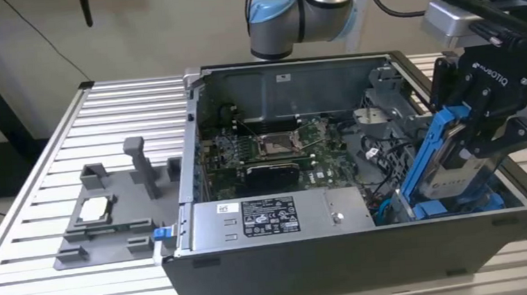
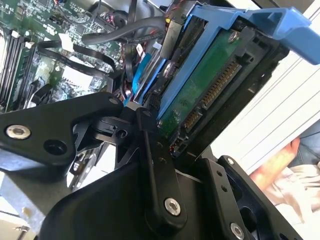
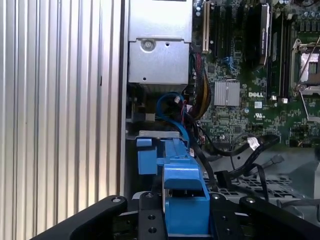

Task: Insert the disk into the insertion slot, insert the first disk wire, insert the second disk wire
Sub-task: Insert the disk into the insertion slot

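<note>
A robotics lab: slatted aluminium bench point(image 1: 45, 204), open computer case point(image 1: 345, 253).

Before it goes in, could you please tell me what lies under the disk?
Under the disk, held tilted by the gripper, the slot shows blue plastic bits, with black cables beside it. The slot's floor is hidden by the disk.

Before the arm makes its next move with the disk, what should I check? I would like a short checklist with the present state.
1. Grip: gripper shut on the disk by its blue frame: ok.
2. Disk seated in the insertion slot: not ok, it stands tilted, sticking out of the case.
3. Connector edge bare, nothing plugged in: ok.
4. Cables clear of the slot's mouth: cannot tell.
</note>
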You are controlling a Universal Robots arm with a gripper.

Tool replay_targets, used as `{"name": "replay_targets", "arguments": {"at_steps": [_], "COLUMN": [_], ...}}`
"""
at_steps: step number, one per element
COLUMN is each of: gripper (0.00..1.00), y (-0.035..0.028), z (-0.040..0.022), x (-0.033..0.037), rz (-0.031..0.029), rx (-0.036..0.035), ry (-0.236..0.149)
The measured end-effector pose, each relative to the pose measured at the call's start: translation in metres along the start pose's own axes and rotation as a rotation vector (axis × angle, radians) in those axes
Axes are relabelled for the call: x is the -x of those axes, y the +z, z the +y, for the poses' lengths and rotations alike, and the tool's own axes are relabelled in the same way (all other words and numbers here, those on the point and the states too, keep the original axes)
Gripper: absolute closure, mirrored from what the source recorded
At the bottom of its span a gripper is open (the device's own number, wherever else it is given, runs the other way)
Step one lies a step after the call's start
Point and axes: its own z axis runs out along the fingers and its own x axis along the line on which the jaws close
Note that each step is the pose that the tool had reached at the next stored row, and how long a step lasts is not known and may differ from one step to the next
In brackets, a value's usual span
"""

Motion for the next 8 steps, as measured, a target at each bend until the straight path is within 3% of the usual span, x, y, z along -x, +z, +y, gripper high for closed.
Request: {"name": "replay_targets", "arguments": {"at_steps": [3, 8], "gripper": [0.67, 0.67], "y": [0.0044, 0.0045], "z": [-0.0002, -0.0002], "x": [0.0000, 0.0000], "rz": [0.0001, -0.0013], "rx": [0.0000, 0.0000], "ry": [0.000, 0.000]}}
